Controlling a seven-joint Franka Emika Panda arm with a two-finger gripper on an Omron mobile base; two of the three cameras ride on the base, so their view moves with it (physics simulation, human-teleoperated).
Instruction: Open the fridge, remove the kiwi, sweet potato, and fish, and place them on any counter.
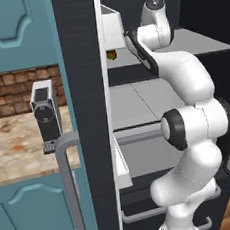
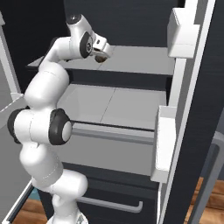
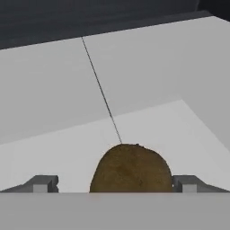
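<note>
Straddling the kiwi (image 3: 130, 168), the two grey fingertips (image 3: 41, 183) stand wide apart, one on each side of the olive-brown fruit, and only the right pad looks to be touching it; the kiwi sits low between them on a pale grey shelf (image 3: 148, 81), with a thin dark seam running away across the shelf surface toward the dark rear wall. From the right base view, the gripper (image 2: 101, 53) is tucked in over the upper shelf of the fridge (image 2: 131, 13), with a brown lump of kiwi (image 2: 101, 57) just under the hand. Nearer the camera, the white arm (image 2: 43, 100) climbs from the lower left, its dark elbow joint in front of the middle shelf (image 2: 113, 103). Below that sits a drawer with a grey bar handle (image 2: 111, 204). On the right, the open door carries white bins (image 2: 181, 33). From the left base view, the other open door's grey handle (image 1: 69, 182) is near, and farther left the beige counter (image 1: 15, 147) holds a small grey appliance (image 1: 45, 114) against the brick backsplash (image 1: 14, 90).
</note>
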